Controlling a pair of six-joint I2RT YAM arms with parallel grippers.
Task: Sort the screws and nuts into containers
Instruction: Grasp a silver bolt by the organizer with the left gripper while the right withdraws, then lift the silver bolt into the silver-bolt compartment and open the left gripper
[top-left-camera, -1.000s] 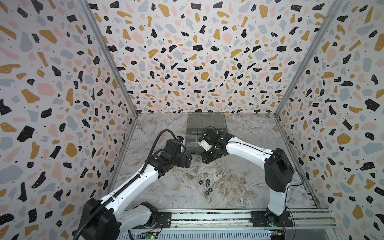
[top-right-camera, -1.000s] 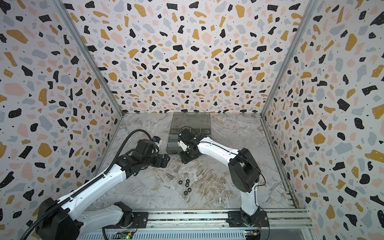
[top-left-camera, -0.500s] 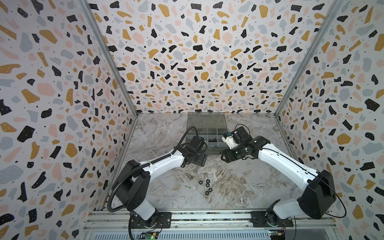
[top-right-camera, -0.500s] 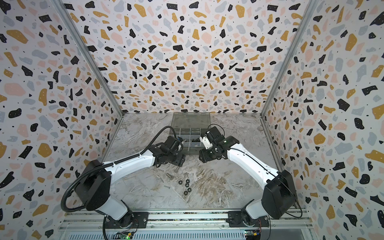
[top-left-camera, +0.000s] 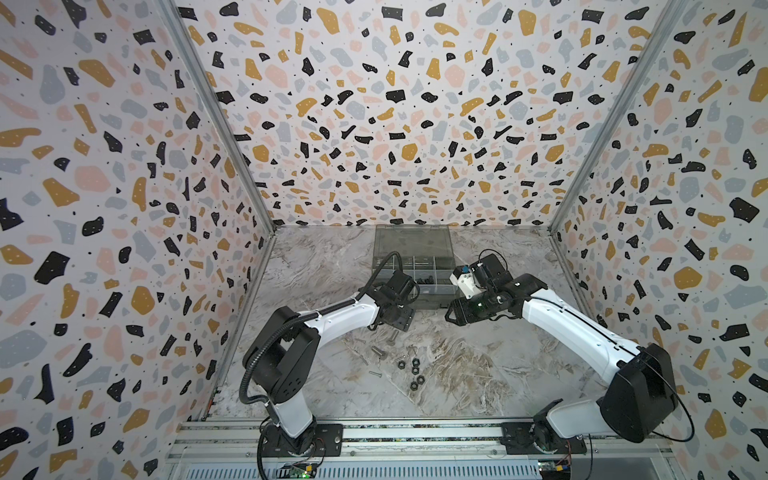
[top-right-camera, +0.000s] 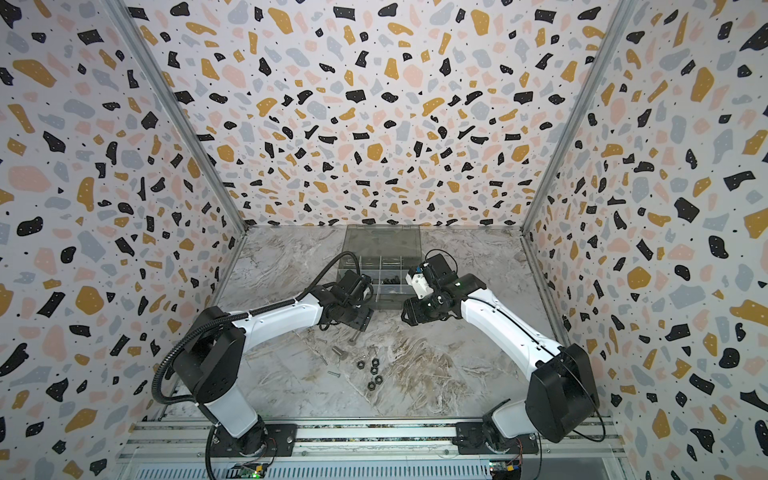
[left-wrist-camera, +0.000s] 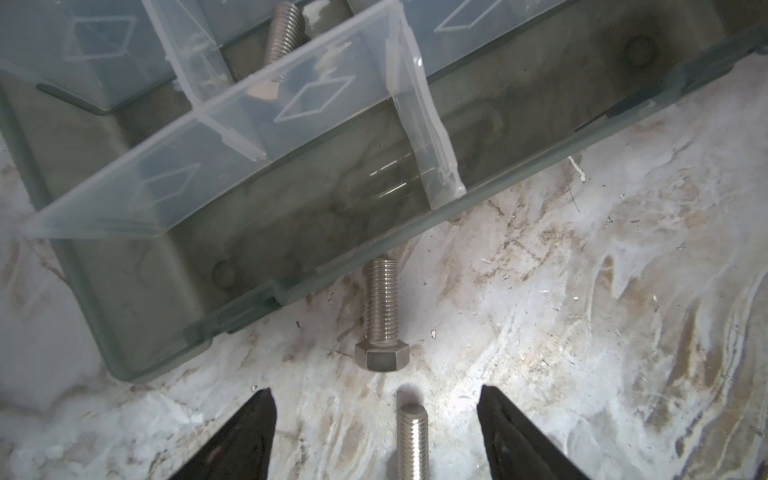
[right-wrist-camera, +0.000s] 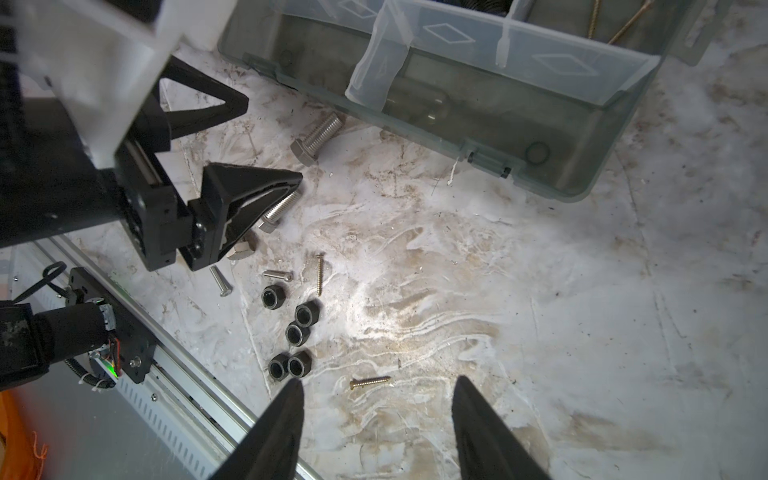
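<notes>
Five nuts unsorted, several screws too — partway along.
Nearest us, the black nuts lie clustered on the worktop, with thin screws scattered just beside them. Beyond, the left gripper stands open astride a silver bolt, not pinching it; a second bolt lies touching the organiser box. The right gripper hangs open and empty above the worktop. Farthest, the containers hold a bolt or two and a few dark pieces, we judge — so the sorting is already partly done.
</notes>
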